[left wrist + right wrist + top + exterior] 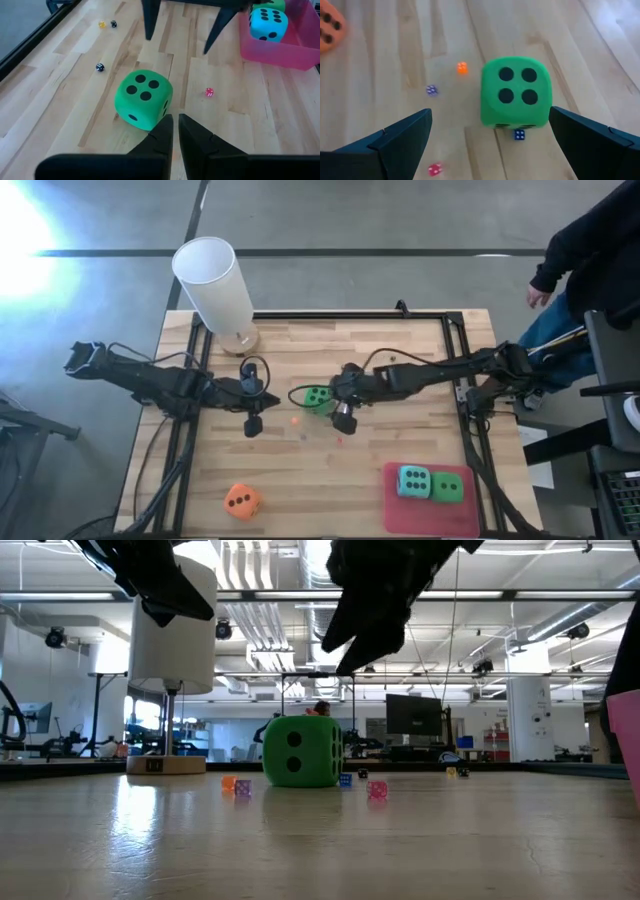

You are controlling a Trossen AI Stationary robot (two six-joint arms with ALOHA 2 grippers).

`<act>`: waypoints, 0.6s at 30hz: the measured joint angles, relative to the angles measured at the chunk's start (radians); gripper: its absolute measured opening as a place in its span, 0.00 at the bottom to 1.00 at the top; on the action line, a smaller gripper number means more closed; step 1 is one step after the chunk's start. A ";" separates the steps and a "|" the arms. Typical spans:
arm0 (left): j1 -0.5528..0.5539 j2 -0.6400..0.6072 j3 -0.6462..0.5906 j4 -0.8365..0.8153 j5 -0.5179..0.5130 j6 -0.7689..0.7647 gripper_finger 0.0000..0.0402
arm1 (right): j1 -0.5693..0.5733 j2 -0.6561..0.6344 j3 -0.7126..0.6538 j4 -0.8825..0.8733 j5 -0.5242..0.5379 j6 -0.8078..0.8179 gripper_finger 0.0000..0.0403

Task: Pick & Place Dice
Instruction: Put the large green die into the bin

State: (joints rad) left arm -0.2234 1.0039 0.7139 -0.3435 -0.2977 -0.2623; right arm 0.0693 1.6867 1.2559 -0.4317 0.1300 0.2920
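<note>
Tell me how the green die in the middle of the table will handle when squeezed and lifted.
The green die looks like soft foam, so it probably gives under the open right pincer. Likely light. Rounded edges suggest it may tumble if nudged.

No text, label, brand, number or sign can be read anywhere.

Wooden worktop (300,470) with a black frame along its edges. Tall white cylinder (215,285) on a round wooden base, at the far left corner. Pink tray (400,510) near the front right corner. Tiny coloured dice (462,68) scattered mid-worktop. Person (585,250) seated beyond the right edge.
</note>
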 joint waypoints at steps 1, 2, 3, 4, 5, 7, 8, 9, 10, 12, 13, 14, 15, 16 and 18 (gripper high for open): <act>0.000 0.000 0.000 0.000 0.000 0.000 0.09 | -0.005 0.017 0.020 -0.020 0.000 0.000 0.99; 0.000 0.000 0.000 0.000 0.000 0.000 0.09 | -0.009 0.034 0.037 -0.037 0.000 0.000 0.99; 0.000 0.000 0.000 0.000 0.000 0.000 0.09 | -0.014 0.048 0.051 -0.048 0.000 -0.002 0.99; 0.000 0.000 0.000 0.000 0.000 0.000 0.09 | -0.018 0.061 0.066 -0.049 0.001 -0.004 0.99; 0.000 0.000 0.000 0.000 0.000 0.000 0.09 | -0.022 0.074 0.079 -0.050 0.001 -0.005 0.99; 0.000 0.000 0.000 0.000 0.000 0.000 0.09 | -0.029 0.096 0.102 -0.058 0.001 -0.007 0.99; 0.000 0.000 0.000 0.000 0.000 0.000 0.09 | -0.032 0.104 0.111 -0.059 0.001 -0.008 0.99; 0.000 0.000 0.000 0.000 0.000 0.000 0.09 | -0.035 0.112 0.117 -0.059 0.001 -0.011 0.99; 0.000 0.000 0.000 0.000 0.000 0.000 0.09 | -0.038 0.119 0.122 -0.059 0.002 -0.020 0.99; 0.000 0.000 0.000 0.001 0.000 0.000 0.09 | -0.042 0.129 0.128 -0.057 0.002 -0.032 0.99; 0.000 0.000 0.000 0.000 0.000 0.000 0.09 | -0.044 0.131 0.128 -0.060 0.002 -0.034 0.99; 0.000 0.000 0.000 0.001 0.000 0.000 0.09 | -0.046 0.131 0.128 -0.061 0.004 -0.035 0.99; 0.000 0.000 0.000 0.001 0.000 0.000 0.09 | -0.047 0.131 0.128 -0.059 0.014 -0.036 0.99; 0.000 0.000 0.000 0.001 0.000 0.000 0.09 | -0.048 0.130 0.127 -0.059 0.028 -0.037 0.99; 0.000 0.000 0.000 0.001 0.000 0.000 0.09 | -0.053 0.130 0.127 -0.059 0.042 -0.043 0.99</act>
State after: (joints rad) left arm -0.2234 1.0039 0.7139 -0.3428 -0.2979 -0.2623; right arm 0.0166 1.8168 1.3830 -0.4908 0.1718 0.2489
